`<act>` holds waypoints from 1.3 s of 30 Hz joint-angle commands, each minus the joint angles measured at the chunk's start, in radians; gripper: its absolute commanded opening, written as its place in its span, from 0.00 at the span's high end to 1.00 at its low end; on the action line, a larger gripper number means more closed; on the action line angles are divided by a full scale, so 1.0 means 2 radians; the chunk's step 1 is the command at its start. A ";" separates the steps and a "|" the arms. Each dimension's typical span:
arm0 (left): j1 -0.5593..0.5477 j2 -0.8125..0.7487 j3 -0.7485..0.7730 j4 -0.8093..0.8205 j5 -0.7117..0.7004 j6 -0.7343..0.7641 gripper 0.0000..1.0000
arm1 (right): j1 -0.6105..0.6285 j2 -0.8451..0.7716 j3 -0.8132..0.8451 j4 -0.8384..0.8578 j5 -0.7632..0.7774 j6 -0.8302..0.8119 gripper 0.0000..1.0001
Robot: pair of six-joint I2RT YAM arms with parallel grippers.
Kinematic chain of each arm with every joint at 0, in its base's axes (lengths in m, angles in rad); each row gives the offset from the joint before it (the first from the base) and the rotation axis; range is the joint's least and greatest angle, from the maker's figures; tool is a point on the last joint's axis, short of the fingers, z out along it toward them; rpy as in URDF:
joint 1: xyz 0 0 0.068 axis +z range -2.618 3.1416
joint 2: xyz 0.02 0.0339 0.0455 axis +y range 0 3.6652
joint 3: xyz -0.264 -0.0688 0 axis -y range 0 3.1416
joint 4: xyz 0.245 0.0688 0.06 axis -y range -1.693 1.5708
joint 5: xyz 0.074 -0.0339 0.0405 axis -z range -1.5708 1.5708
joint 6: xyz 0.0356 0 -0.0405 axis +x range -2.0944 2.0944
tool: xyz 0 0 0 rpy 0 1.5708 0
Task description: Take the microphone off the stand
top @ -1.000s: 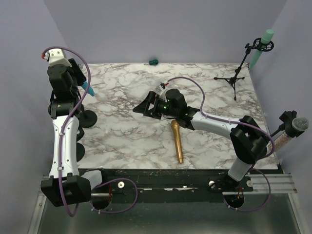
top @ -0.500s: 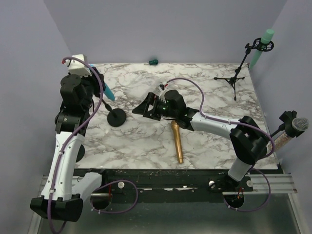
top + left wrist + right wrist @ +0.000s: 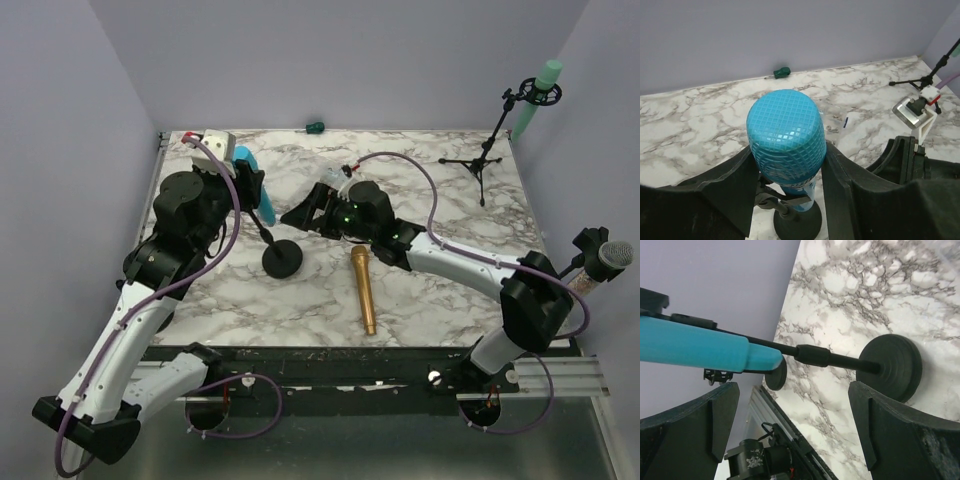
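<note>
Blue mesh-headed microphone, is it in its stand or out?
In the stand: the left wrist view shows the blue mesh-headed microphone held by a black clip above the round black base.

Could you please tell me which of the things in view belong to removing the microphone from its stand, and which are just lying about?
Part of the job: blue microphone, gripped by the left hand; its round-based stand; open right hand near the stand.

Lying about: gold microphone; green-handled screwdriver; mint-green microphone on a tripod; grey-headed microphone at far right.
</note>
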 commanded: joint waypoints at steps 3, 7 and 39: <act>-0.065 0.000 -0.003 0.052 -0.032 0.018 1.00 | 0.003 -0.065 -0.029 -0.006 0.060 -0.060 0.00; -0.092 0.007 -0.010 0.055 -0.037 0.016 1.00 | 0.003 -0.093 -0.040 0.007 0.060 -0.096 0.00; -0.129 -0.044 -0.041 0.092 -0.022 0.048 0.01 | 0.082 -0.133 0.015 -0.026 0.108 -0.233 0.00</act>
